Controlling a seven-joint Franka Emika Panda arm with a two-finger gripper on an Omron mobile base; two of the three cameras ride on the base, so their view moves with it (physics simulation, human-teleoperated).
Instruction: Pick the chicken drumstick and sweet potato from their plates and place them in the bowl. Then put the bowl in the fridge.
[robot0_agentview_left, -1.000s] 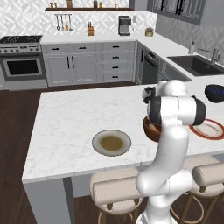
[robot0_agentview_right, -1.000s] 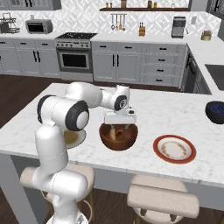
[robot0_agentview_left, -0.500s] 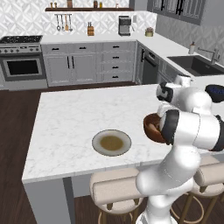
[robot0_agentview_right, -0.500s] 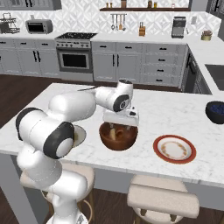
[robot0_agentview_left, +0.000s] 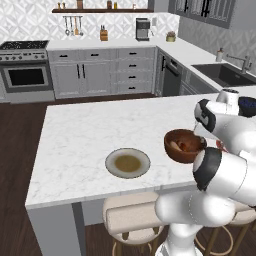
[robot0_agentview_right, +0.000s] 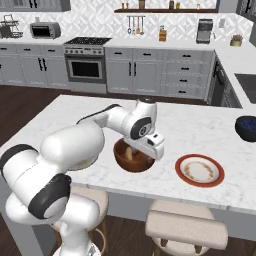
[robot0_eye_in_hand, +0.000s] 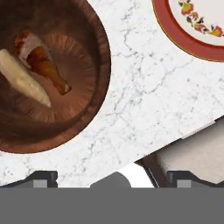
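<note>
The chicken drumstick and the sweet potato lie side by side, touching, inside the reddish-brown wooden bowl; in the hand view the drumstick's thick end points toward 10 o'clock and its bone end toward 4 o'clock, with the pale tuber just below it. The bowl stands on the white marble surface of the kitchen island. The white plate with the orange-red rim lies near the bowl at its 3 o'clock in the right base view; the grey-beige plate lies at the bowl's 9 o'clock in the left base view. A dark blue bowl stands well apart, toward 2 o'clock. The end effector hangs above the surface beside the bowl, fingers spread wide, holding nothing.
</note>
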